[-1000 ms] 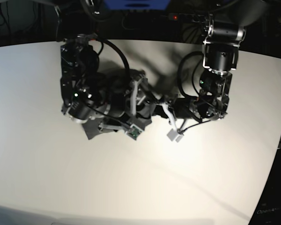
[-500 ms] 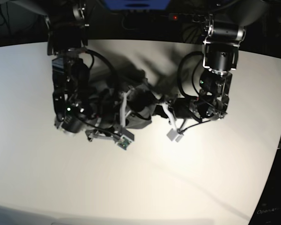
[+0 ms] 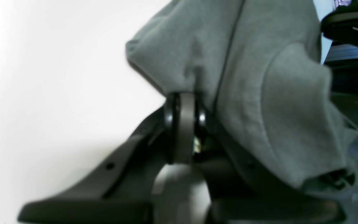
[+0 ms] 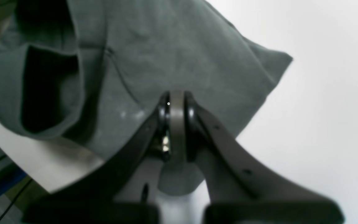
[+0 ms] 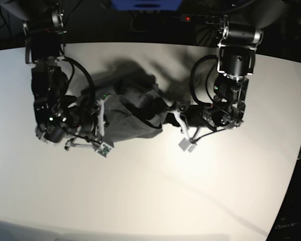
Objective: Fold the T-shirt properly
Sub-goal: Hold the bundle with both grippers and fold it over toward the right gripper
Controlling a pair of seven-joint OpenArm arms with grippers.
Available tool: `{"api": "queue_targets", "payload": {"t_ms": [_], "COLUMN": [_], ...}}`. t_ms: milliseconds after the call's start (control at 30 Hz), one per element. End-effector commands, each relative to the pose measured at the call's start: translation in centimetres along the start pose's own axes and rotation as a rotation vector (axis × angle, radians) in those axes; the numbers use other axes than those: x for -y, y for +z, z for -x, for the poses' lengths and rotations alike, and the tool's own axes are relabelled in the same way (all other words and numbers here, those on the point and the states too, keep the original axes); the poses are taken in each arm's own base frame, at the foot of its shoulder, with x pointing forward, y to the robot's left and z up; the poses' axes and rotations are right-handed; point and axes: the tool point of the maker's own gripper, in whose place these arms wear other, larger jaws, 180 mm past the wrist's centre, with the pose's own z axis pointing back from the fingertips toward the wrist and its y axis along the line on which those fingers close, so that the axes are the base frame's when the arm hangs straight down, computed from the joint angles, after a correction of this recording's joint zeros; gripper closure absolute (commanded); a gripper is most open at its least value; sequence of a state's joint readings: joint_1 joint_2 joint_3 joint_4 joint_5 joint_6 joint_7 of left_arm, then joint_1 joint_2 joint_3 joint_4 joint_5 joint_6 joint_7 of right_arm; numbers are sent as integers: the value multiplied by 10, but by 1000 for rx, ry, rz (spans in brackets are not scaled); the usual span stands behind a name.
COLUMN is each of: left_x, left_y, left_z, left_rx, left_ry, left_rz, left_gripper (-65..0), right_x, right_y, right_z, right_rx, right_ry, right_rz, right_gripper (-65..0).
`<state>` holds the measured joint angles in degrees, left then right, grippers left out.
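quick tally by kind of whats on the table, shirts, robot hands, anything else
T-shirt: 1, dark grey, bunched between the arms
Robot hands: 2, left hand and right hand, left shut on the T-shirt, right shut above it
Table: 1, white
Other loose items: 0 visible
Total: 4

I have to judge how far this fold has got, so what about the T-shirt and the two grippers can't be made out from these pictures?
- Base view: the T-shirt is a bunched dark mass; arms cover both ends, layers unreadable.
- Left wrist view: left gripper is shut on cloth; the pinched part is hidden, and the picture is blurred.
- Right wrist view: right gripper is shut above the cloth; cloth runs off the top edge.
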<state>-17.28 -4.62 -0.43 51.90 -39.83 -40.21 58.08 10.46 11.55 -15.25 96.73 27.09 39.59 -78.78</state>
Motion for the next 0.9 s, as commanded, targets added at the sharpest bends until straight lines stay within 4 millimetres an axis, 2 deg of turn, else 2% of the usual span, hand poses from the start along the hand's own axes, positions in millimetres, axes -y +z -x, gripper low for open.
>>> {"api": "queue_targets", "payload": {"t_ms": [0, 33, 167, 267, 367, 467, 600, 700, 867], "left_x": [1, 1, 13, 32, 41, 48, 60, 68, 71], "left_y": [3, 4, 21, 35, 46, 47, 48, 51, 77], "left_z": [-6, -2, -11, -24, -29, -23, -29, -37, -60], "left_rx": [-5, -27, -9, 20, 16, 5, 39, 77, 145], "left_ry": [-9, -9, -55, -106, -142, -127, -111, -93, -95], "left_rz": [1, 0, 29, 76, 101, 142, 207, 258, 319], "left_gripper": [-25, -25, -25, -25, -25, -25, -25, -25, -25], "right_x": [6, 4, -3, -6, -6, -8, -9, -9, -9], "right_y": [7, 5, 1, -3, -8, -10, -10, -10, -10], "right_z": [-9, -8, -10, -7, -5, -6, -5, -5, -4], "right_rx": [34, 30, 67, 60, 61, 72, 70, 70, 67], "right_ry": [9, 6, -1, -7, -20, -23, -24, -24, -24], "right_rz": [14, 8, -9, -23, -36, -43, -45, -45, -44], "right_gripper": [-6, -6, -6, -6, -6, -6, -6, -6, -6]}}
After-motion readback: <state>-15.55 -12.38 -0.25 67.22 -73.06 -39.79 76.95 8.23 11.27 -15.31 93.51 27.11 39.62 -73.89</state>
